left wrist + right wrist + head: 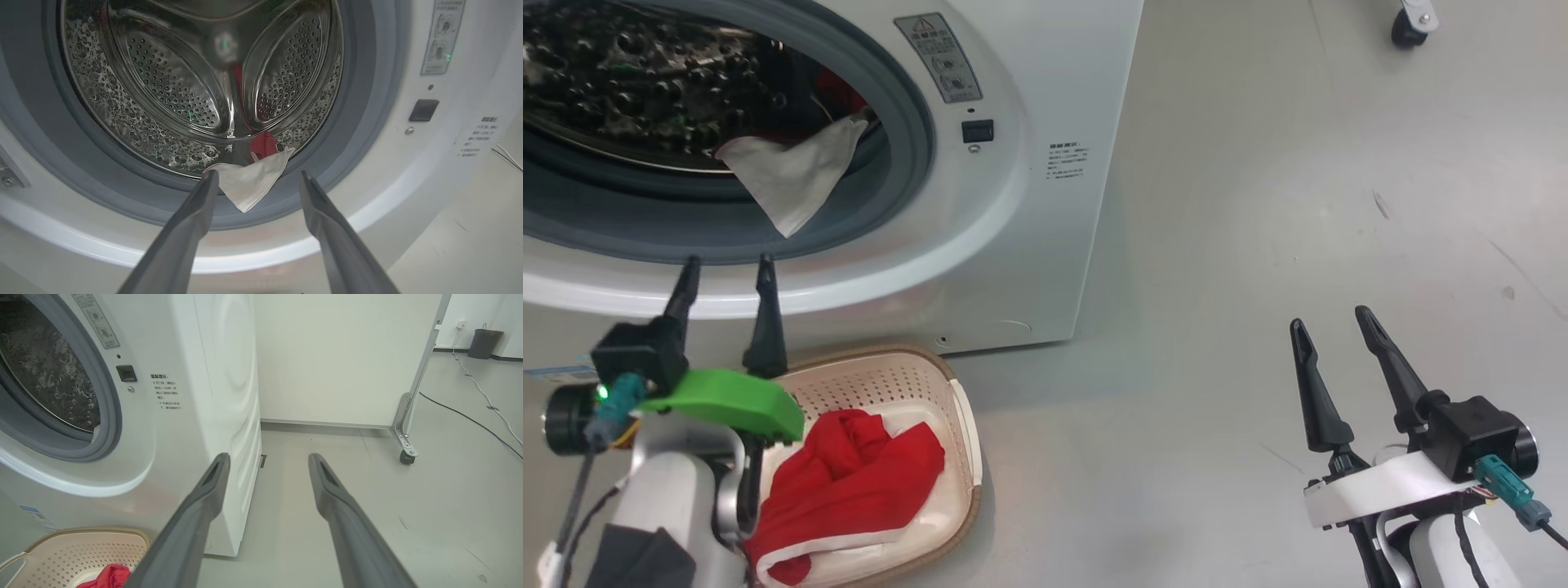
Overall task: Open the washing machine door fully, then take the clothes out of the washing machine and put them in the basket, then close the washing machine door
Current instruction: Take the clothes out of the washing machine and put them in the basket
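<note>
Left wrist view: the left gripper [258, 175], its two dark fingers spread wide and gripping nothing, points at a white flap of cloth [249, 185]. The flap spills over the lower lip of the steel drum [175, 90] onto the grey door seal [81, 175]. Just behind the flap, inside the drum, shows a patch of red fabric [263, 145]; whether the two are one garment cannot be told from here. In the head view the fingertips sit just below and in front of the drum mouth, apart from the cloth.

The step in hand appears to be fetching the remaining clothes. It would go best if the fingers advance until the flap lies deep between them, then close on a thick fold, not the thin corner. A slow pull outward and downward over the seal should keep the fabric from snagging on the rubber and let the red part follow.

Directly below the drum, against the front of the washing machine [1045, 245], the cream basket [882, 380] already holds a red garment [849, 482] with white trim. The right gripper [1331, 318], also parted and empty, hangs well to the right of the drum over bare floor, clear of the work.
</note>
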You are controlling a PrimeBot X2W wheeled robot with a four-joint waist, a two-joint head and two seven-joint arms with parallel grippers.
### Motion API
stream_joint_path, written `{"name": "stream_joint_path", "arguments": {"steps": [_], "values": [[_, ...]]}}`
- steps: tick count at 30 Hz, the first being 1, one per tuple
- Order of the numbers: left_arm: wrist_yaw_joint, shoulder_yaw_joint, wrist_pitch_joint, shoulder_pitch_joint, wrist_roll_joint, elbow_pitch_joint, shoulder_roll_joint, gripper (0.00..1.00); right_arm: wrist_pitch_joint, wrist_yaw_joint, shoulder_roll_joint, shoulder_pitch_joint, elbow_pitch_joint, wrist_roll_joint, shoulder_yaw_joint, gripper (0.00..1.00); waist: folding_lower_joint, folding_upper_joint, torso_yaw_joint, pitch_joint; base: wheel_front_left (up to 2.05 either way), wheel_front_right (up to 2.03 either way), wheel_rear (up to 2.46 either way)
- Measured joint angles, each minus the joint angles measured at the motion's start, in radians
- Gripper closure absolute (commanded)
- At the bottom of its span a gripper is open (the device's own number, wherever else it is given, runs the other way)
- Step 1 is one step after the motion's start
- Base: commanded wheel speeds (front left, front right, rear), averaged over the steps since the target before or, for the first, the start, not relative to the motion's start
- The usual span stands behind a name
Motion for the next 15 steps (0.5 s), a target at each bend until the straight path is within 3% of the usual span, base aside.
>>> {"name": "stream_joint_path", "arguments": {"steps": [15], "values": [[0.03,0.089,0.242,-0.374,-0.039,0.063,0.085,0.0,0.0,0.013,0.007,-0.084,-0.033,0.01,0.036,0.0,0.0,0.0,-0.097,0.212,0.0,0.0,0.0]]}}
